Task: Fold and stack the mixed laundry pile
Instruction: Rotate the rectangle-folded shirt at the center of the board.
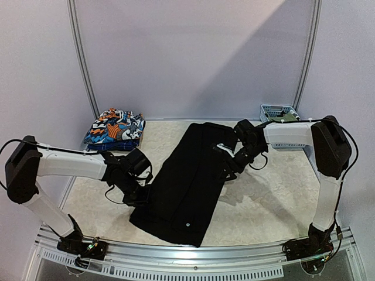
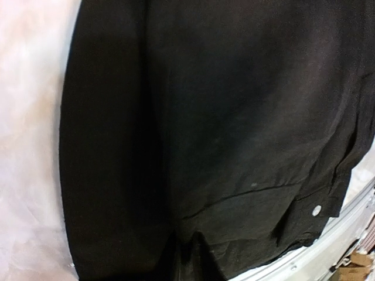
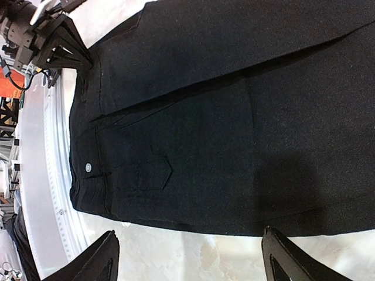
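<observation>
The long black trousers [image 1: 187, 175] lie flat and diagonal across the middle of the table, waistband toward the near edge, with a small white button [image 2: 317, 210] near the waist. My left gripper [image 1: 139, 194] is at their left edge near the waist. In the left wrist view its dark fingers [image 2: 198, 248] stand close together, pinching a ridge of the black cloth [image 2: 234, 117]. My right gripper [image 1: 229, 165] hovers at the trousers' right edge. Its fingers [image 3: 108, 254] are spread wide over the edge of the cloth [image 3: 234, 117], holding nothing.
A folded stack topped by the orange-blue-white print [image 1: 114, 129] sits at the back left. A light-blue lattice basket [image 1: 278, 111] stands at the back right behind the right arm. The metal rail [image 1: 193, 252] of the near table edge runs just below the waistband.
</observation>
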Action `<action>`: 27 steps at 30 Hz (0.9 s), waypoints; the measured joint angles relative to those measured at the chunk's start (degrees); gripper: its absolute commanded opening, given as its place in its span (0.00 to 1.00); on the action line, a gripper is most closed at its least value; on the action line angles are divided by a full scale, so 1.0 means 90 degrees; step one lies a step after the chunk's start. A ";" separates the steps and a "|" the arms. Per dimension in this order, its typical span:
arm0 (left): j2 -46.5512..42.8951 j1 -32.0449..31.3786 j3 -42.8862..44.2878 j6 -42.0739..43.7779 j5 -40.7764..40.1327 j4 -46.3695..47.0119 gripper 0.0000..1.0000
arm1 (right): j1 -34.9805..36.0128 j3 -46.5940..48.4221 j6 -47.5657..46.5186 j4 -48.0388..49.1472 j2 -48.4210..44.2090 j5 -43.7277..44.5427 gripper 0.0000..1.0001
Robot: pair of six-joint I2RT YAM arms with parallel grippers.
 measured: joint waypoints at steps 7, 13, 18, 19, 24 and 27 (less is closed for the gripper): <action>-0.0097 0.0029 0.0454 0.0384 0.0041 -0.0787 0.43 | 0.0005 0.0000 0.0010 -0.0092 0.0000 0.0265 0.99; -0.0748 0.0384 0.0763 0.0682 -0.0495 -0.1144 0.45 | -0.0131 -0.0010 0.0495 0.0296 -0.0005 0.0940 0.99; -0.0556 0.0636 0.0180 0.0692 -0.0663 -0.0852 0.45 | -0.0296 0.0471 0.0967 0.0340 0.0376 0.1236 0.99; -0.0503 0.0639 0.0027 0.0670 -0.0656 -0.0765 0.45 | -0.0323 0.0617 0.1054 0.0359 0.0551 0.1297 0.99; -0.0389 0.0641 -0.0597 0.0425 -0.0452 -0.0143 0.38 | -0.0350 0.1081 0.1251 0.0304 0.1039 0.1639 0.96; -0.0440 0.0646 -0.0840 0.0177 -0.0194 0.0498 0.29 | -0.0355 0.1644 0.1265 0.0126 0.1387 0.1928 0.92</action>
